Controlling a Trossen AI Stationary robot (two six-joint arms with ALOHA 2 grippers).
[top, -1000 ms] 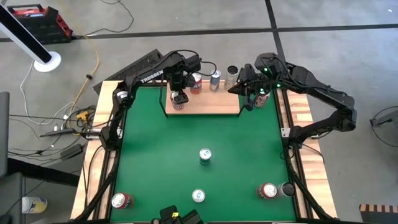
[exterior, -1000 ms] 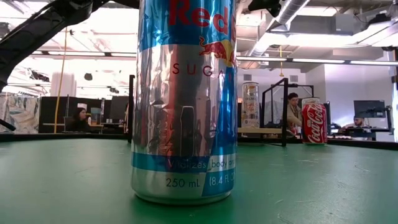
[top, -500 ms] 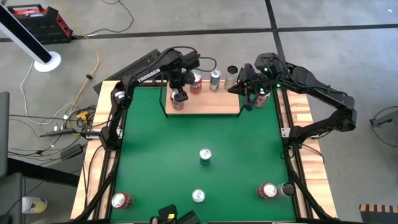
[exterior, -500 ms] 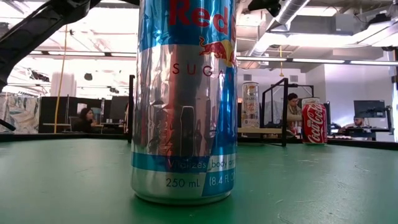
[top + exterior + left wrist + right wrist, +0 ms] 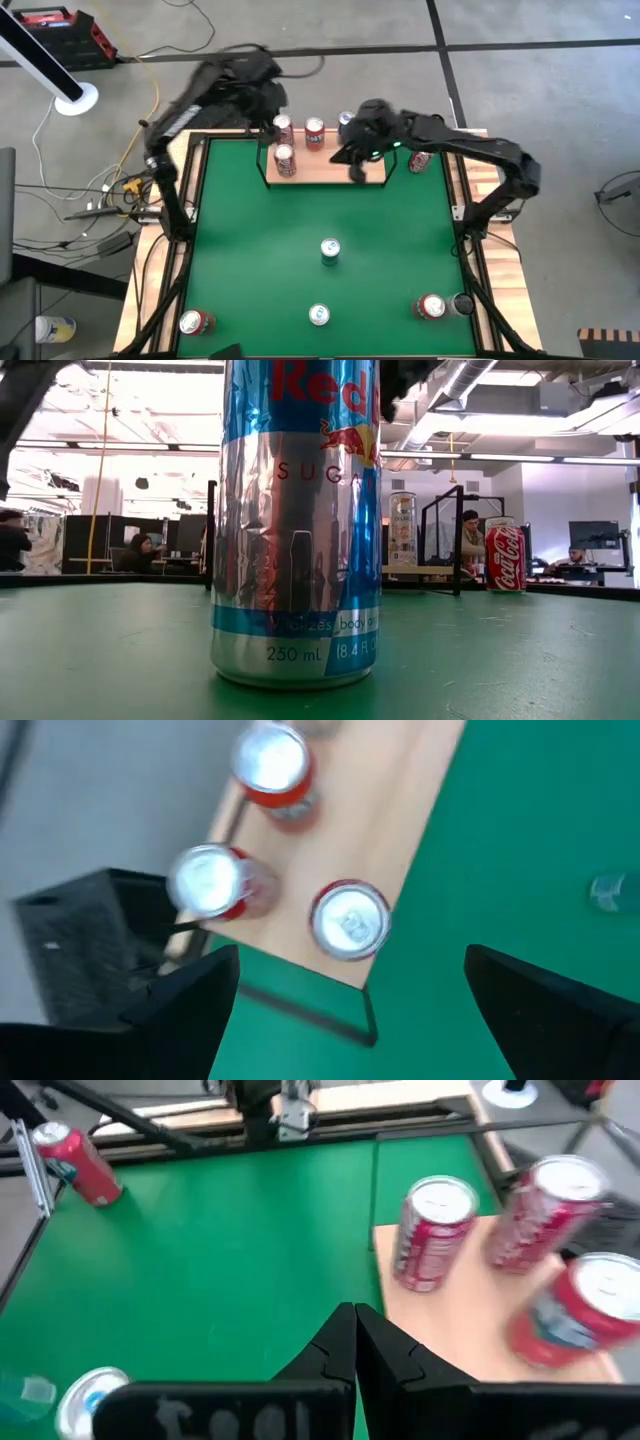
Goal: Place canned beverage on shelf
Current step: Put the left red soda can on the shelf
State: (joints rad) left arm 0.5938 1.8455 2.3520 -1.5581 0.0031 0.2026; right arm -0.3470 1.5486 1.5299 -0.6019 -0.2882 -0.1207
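The shelf [image 5: 325,172], a light-wood board with a black wire frame, lies at the table's far edge. Three red cans stand on its left part: one at the front [image 5: 284,158] [image 5: 350,920], two behind [image 5: 283,128] [image 5: 314,132]. My left gripper [image 5: 350,1010] is open, raised above and to the far left of them [image 5: 262,98], holding nothing. My right gripper [image 5: 355,1342] is shut and empty, hovering over the shelf's right part [image 5: 356,170]. A red can [image 5: 418,160] stands off the shelf's right end.
More cans stand on the green table: a blue-silver one mid-table [image 5: 329,250], one at the near edge [image 5: 319,315] that fills the low view [image 5: 295,520], red ones near right [image 5: 431,306] and near left [image 5: 193,322]. The green between shelf and mid-table can is bare.
My left gripper has risen off the front can on the shelf's left end and drawn back up toward the far left corner; that can stays upright on the shelf. My right gripper, still shut, has swung from beside the shelf's right end leftward over the shelf, sinking a little.
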